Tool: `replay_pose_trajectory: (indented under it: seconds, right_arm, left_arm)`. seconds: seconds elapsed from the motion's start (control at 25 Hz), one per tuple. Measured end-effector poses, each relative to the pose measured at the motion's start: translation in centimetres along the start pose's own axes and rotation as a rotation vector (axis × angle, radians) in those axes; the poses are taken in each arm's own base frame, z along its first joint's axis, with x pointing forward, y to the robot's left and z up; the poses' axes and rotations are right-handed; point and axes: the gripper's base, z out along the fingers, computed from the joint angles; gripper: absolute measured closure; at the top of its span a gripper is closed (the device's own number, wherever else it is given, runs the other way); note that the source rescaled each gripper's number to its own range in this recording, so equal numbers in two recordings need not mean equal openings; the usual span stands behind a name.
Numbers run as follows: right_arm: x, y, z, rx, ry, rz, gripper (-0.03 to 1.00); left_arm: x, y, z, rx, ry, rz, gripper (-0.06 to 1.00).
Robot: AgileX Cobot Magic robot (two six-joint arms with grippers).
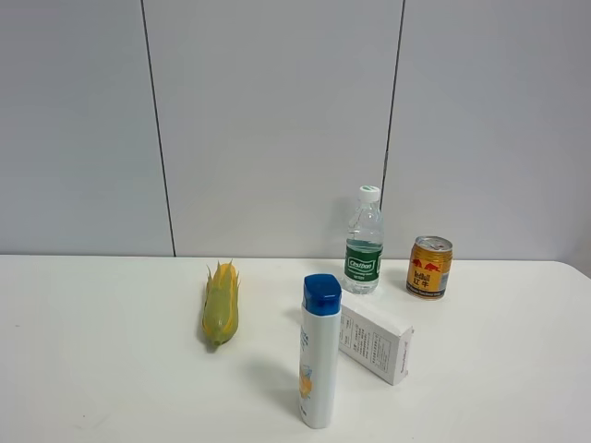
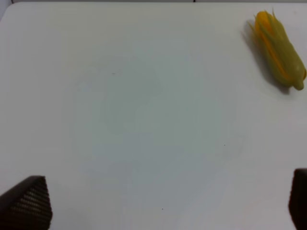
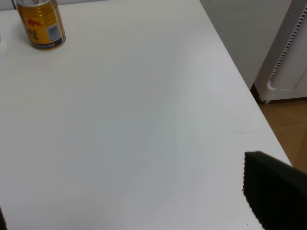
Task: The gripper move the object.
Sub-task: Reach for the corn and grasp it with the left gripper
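The yellow-green ear of corn lies on the white table, left of centre, with its spiky leaf tips towards the back wall. It also shows in the left wrist view, well ahead of the fingers and off to one side. My left gripper is open and empty over bare table, with its two black fingertips far apart. My right gripper is open and empty, with one black finger showing near the table's right edge. Neither gripper appears in the exterior high view.
A white blue-capped bottle stands at the front centre, with a white box beside it. A clear water bottle and a gold can stand at the back right; the can also shows in the right wrist view. The table's right edge drops to the floor.
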Motion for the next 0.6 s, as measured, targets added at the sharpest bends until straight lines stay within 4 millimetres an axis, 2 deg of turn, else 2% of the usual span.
replay_pose_trajectory:
  seconds: [0.6]
  right_arm:
    - [0.00, 0.00, 0.00, 0.000, 0.000, 0.000, -0.03]
  left_arm:
    - [0.00, 0.00, 0.00, 0.000, 0.000, 0.000, -0.06]
